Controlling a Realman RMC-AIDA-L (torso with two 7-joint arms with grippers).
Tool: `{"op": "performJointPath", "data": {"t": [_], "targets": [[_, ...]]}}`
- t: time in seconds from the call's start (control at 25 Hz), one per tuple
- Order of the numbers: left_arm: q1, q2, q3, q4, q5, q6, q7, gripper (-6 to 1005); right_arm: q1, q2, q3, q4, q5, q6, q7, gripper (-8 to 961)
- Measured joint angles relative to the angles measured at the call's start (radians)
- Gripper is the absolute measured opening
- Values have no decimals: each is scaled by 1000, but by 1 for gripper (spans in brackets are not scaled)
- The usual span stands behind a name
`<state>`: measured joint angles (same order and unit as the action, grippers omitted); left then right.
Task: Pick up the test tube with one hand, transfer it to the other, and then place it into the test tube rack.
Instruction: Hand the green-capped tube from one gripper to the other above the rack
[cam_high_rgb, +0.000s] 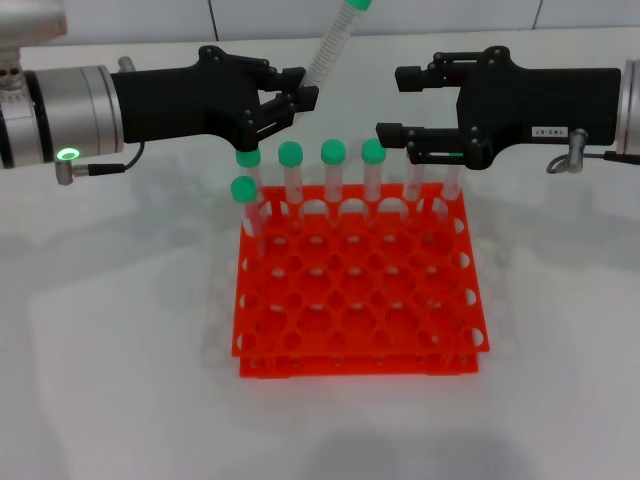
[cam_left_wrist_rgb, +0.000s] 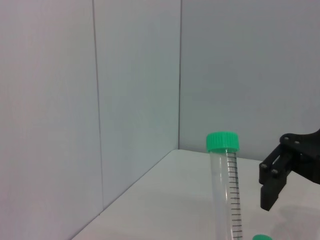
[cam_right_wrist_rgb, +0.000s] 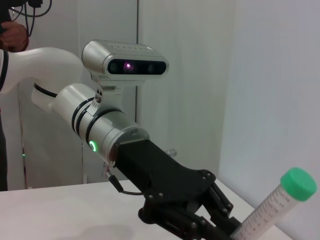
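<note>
Above the orange rack (cam_high_rgb: 357, 290), at upper centre of the head view, the test tube (cam_high_rgb: 333, 45) was held tilted, clamped low down by the left gripper (cam_high_rgb: 296, 103). The right gripper (cam_high_rgb: 404, 104) was spread open just beside it. The handover appeared pending; closing on the tube's free length would be required.

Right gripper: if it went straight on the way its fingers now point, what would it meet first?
Probably the test tube held by the left gripper. The right gripper points straight toward them, open, though depth is unclear.
</note>
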<state>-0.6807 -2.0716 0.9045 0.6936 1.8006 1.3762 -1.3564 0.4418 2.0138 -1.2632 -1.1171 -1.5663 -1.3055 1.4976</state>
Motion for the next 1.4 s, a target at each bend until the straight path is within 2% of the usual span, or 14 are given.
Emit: {"op": "performJointPath", "data": {"t": [1.4], "targets": [[23,-5,1,0,-9,47,80,197,13,-2,2,-10,31,23,0,633]]}}
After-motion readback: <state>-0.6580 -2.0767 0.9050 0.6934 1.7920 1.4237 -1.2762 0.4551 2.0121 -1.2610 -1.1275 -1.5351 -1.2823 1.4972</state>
